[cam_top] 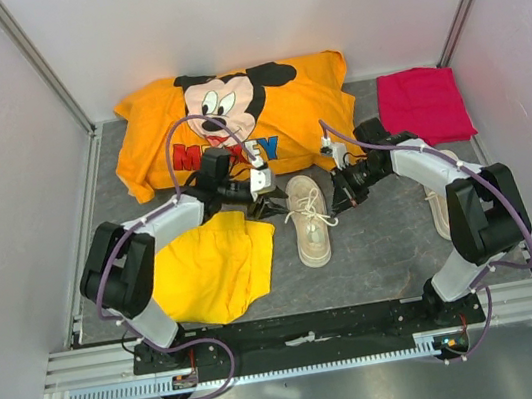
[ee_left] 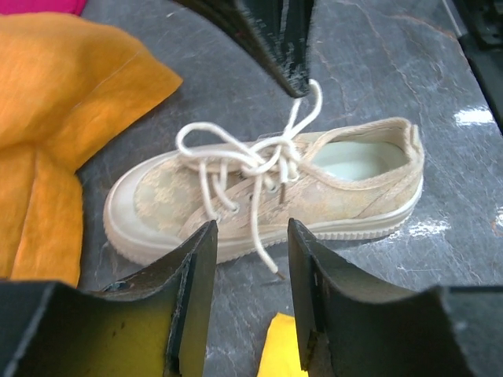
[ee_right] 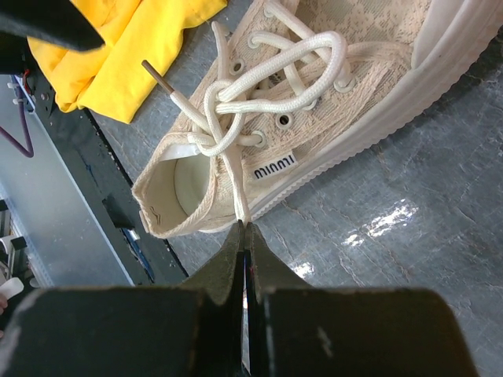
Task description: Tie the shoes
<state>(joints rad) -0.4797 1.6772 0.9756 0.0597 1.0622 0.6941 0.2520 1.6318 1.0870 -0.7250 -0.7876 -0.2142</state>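
Note:
One cream-beige shoe (cam_top: 310,221) lies on the grey table between my grippers, toe pointing away from the arm bases. Its white laces (ee_left: 259,161) are crossed in a loose knot. My left gripper (ee_left: 250,251) is open just left of the shoe (ee_left: 267,188). A loose lace end (ee_left: 267,255) hangs between its jaws without touching them. My right gripper (ee_right: 244,228) is shut on a lace strand (ee_right: 236,184) beside the shoe's heel opening (ee_right: 185,184), pulling it taut. The second shoe (cam_top: 437,213) lies at the right, mostly hidden behind my right arm.
Yellow shorts (cam_top: 211,269) lie under my left arm, close to the shoe. An orange Mickey shirt (cam_top: 234,124) lies behind, and a pink cloth (cam_top: 423,104) at the back right. White walls close in three sides.

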